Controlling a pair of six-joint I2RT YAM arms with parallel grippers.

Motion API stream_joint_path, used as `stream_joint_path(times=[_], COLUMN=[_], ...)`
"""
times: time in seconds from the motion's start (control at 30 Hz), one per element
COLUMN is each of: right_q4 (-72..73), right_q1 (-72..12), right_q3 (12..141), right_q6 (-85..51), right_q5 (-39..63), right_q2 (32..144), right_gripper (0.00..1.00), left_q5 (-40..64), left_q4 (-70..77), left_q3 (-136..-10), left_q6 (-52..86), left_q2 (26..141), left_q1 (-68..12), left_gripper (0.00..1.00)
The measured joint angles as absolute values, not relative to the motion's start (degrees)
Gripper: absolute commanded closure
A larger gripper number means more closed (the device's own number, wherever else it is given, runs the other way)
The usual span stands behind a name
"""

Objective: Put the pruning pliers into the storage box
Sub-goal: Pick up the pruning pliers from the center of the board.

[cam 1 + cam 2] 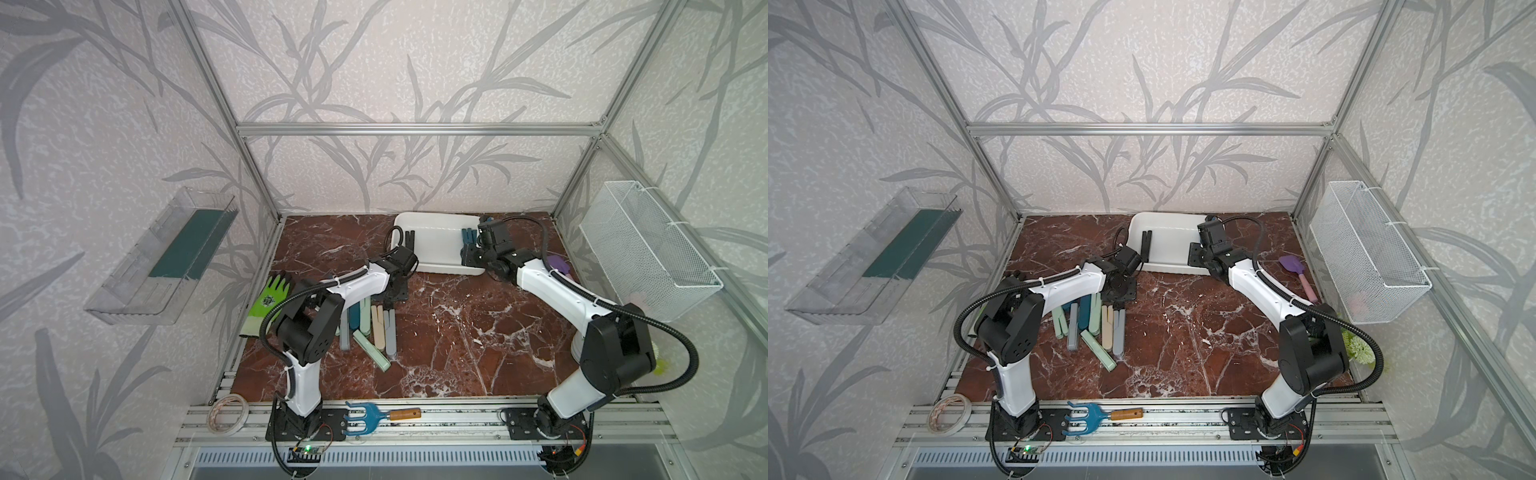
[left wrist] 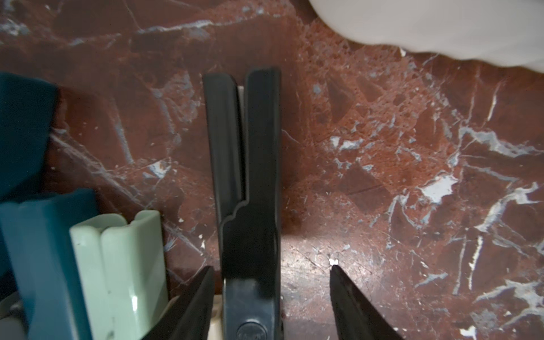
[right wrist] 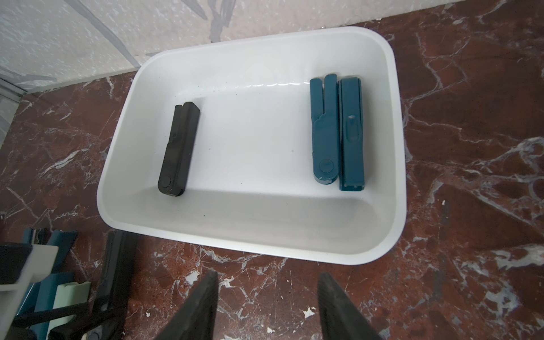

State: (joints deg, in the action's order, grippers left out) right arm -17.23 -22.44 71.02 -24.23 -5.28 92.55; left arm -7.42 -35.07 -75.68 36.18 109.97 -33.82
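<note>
The white storage box (image 1: 436, 232) (image 1: 1167, 237) stands at the back of the marble table. In the right wrist view the storage box (image 3: 396, 132) holds one black pruning plier (image 3: 178, 147) and two teal ones (image 3: 323, 129) side by side. Several more pruning pliers (image 1: 374, 328) (image 1: 1096, 328) lie heaped at the left. My left gripper (image 2: 272, 267) (image 1: 392, 295) is open and low over the heap's far end. It straddles a black plier (image 2: 247, 176): one finger is close beside it, the other well clear. My right gripper (image 3: 268, 274) (image 1: 469, 255) hangs open and empty before the box's near rim.
Mint (image 2: 123, 265) and teal (image 2: 44, 250) pliers crowd beside the left fingers. A green glove (image 1: 270, 299) lies at the left edge, a purple spatula (image 1: 1296, 270) at the right. A blue hand rake (image 1: 370, 415) and tape roll (image 1: 228, 413) rest on the front rail. A wire basket (image 1: 648, 257) and clear bin (image 1: 166, 257) hang on the walls.
</note>
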Motion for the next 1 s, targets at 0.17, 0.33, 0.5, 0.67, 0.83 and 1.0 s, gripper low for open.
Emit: stream_joint_path(times=[0.17,0.33,0.5,0.67,0.83,1.0], right_q4=[-17.0,-16.9,-16.5,-16.5,-16.4,-13.9], right_q1=[-22.4,-22.4,-22.4,-22.4,-22.4,-22.1], right_q3=[70.7,70.7,70.7,70.7,70.6,69.0], right_q6=[-24.3,-24.4,-24.5,-24.5,-24.6,-25.8], right_q5=[-5.3,-5.3,-5.3,-5.3,-4.8,-1.3], right_q2=[92.6,92.6,93.0,93.3,93.9,94.0], right_gripper=[0.47,0.48,0.49,0.48,0.49,0.48], left_q5=[-7.4,-7.4,-7.4,-7.4,-7.2,-5.5], left_q4=[-34.8,-34.2,-33.9,-33.8,-34.6,-35.4], left_q3=[-75.2,-75.2,-75.2,-75.2,-75.2,-75.2], left_q6=[36.6,36.7,36.6,36.0,34.9,33.1], left_q2=[111.7,112.6,112.8,112.8,111.8,108.3], left_q1=[-33.8,-33.8,-33.8,-33.8,-33.8,-33.8], left_gripper=[0.44,0.54,0.61,0.64,0.65,0.64])
